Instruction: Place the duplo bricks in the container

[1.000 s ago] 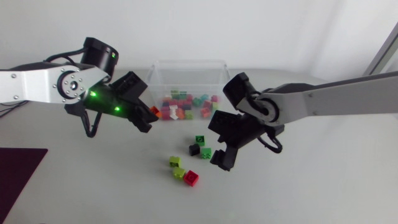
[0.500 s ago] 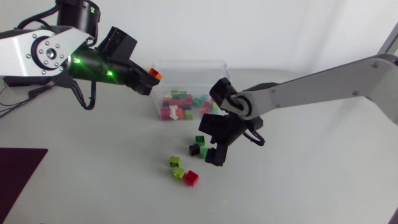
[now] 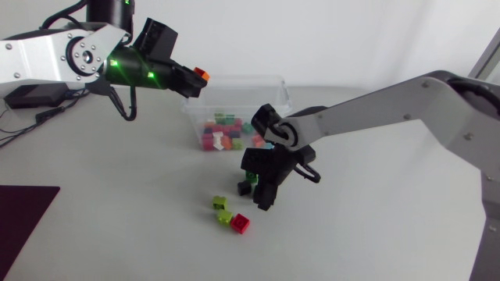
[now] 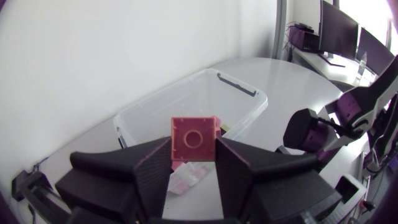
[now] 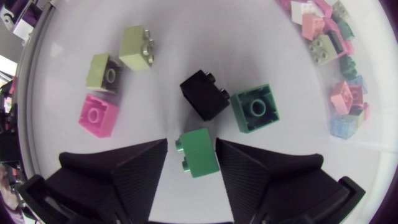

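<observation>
Upper left, left gripper [image 3: 192, 80] clamped an orange plastic brick [image 3: 201, 75] by the clear plastic container [image 3: 234, 84]; centre, right gripper [image 5: 191, 143] gaped around a green brick [image 5: 199, 155].

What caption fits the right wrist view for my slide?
Open right gripper straddles a green brick on the table, a black brick just ahead.

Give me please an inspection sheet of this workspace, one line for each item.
Surface: pale table, no spills seen.
Job's things: clear container holds many bricks; loose beside it: two green bricks, black brick, two lime bricks, red brick.
Clutter: dark mat at the table's corner.
Grippers: left gripper shut on an orange brick, raised near the container; right gripper open, one of the green bricks between its fingers.
Cables: black cable behind the left gripper, another behind the right gripper.
Surroundings: monitors on a desk beyond the table.
</observation>
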`<state>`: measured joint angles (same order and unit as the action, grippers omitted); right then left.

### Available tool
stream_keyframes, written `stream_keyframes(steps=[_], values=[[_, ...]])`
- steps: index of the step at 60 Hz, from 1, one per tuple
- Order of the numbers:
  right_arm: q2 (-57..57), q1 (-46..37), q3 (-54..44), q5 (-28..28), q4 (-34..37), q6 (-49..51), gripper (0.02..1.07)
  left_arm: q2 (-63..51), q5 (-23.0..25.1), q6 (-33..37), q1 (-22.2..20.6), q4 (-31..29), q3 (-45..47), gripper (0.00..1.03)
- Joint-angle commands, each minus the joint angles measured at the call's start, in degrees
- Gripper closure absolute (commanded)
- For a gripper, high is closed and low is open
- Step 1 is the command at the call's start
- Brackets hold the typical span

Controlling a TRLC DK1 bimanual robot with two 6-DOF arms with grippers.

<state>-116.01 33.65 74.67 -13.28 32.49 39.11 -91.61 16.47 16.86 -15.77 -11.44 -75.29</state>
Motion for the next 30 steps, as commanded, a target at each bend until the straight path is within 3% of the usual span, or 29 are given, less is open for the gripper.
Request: stream_keyframes(steps=[1, 9, 30], values=[[-1.8, -0.2, 1.1, -0.2, 1.0, 1.5, 0.83, -2.4, 0.3, -1.8, 0.3, 0.9, -3.1, 0.73], [-1.6, -1.0, 1.2, -0.4, 2.9, 1.2, 0.92, -4.6, -0.3, -2.5, 0.1, 2.3, -4.4, 0.72], [11.5, -2.6, -2.0, -2.1, 7.9, -0.9, 0.94, -11.5, -3.1, -5.1, -1.4, 5.9, -9.5, 0.69]])
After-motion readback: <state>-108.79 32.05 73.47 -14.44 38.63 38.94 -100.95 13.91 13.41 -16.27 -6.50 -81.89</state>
